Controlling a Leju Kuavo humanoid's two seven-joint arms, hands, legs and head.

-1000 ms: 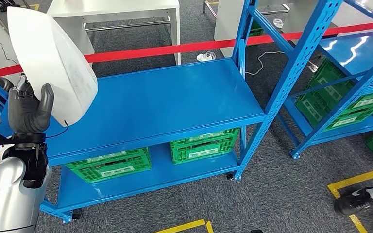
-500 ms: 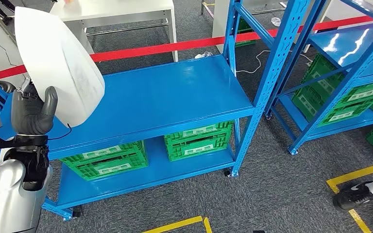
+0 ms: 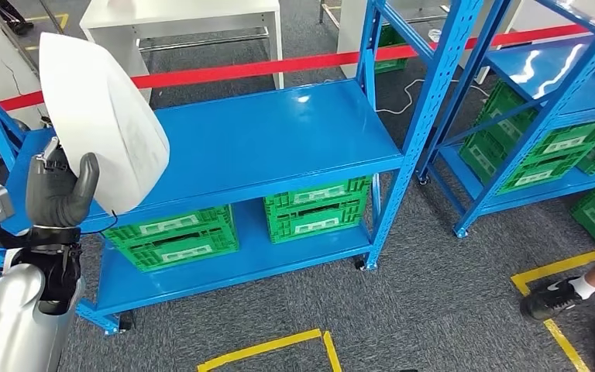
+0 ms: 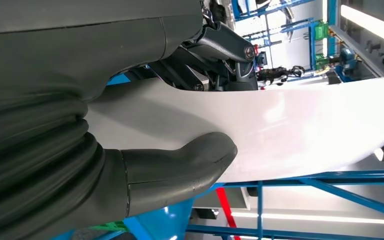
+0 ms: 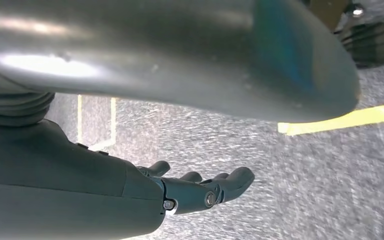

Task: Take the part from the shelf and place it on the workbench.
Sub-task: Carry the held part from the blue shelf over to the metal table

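The part [image 3: 101,120] is a large white curved shell, held upright at the left of the head view. My left hand [image 3: 58,190] grips its lower edge, thumb pressed on the near face. In the left wrist view the thumb [image 4: 180,167] lies against the white part [image 4: 290,130] with the darker fingers behind it. The blue shelf [image 3: 279,143] stands just behind and to the right, its top board bare. My right hand [image 5: 200,192] hangs over grey carpet, fingers loosely stretched out with nothing in them.
Green crates [image 3: 321,209] sit on the shelf's lower board. A second blue rack [image 3: 558,101] with green crates stands at right. A white table [image 3: 194,19] lies beyond red tape [image 3: 279,66]. A person's shoe [image 3: 554,298] is at lower right by yellow floor tape [image 3: 267,349].
The whole scene has shifted, so the camera has moved. The part and my left hand sit slightly lower and further right in the picture, the grip unchanged.
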